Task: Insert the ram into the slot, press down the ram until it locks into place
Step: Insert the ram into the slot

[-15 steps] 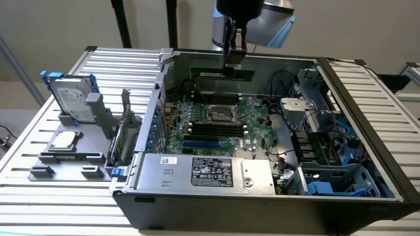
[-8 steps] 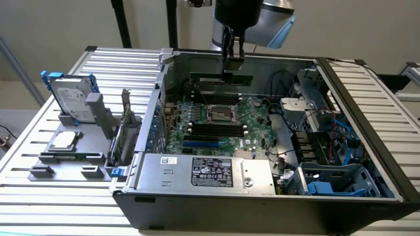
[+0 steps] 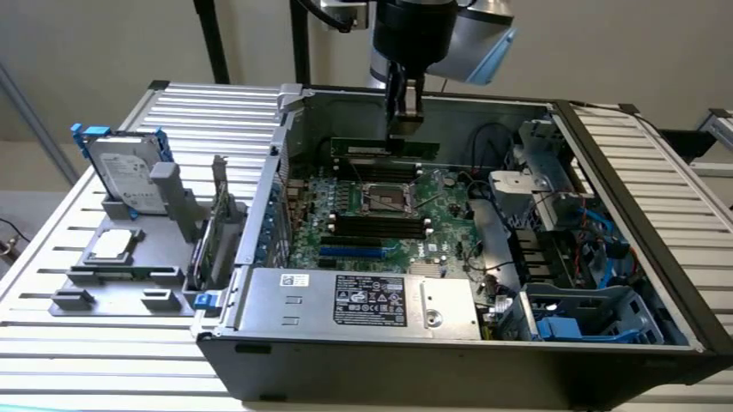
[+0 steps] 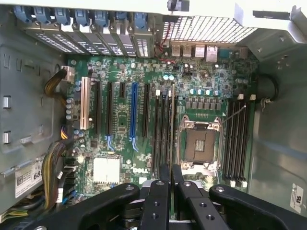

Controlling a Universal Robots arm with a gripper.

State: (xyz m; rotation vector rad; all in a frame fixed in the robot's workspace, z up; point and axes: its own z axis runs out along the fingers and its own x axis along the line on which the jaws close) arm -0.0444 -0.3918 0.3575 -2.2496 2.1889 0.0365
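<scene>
The end effector [image 3: 403, 130] is clamped on the long, thin dark-green ram stick [image 3: 384, 148], holding it level over a narrow black plastic memory slot [image 4: 158, 134] near the green motherboard's [image 3: 441, 206] far edge.

2 rams [image 3: 360, 148], 1 end effector [image 3: 403, 133], 1 CPU socket [image 3: 387, 198], 1 motherboard [image 3: 442, 202], 1 hard drive [image 3: 122, 172], 1 power supply [image 3: 287, 302]
</scene>
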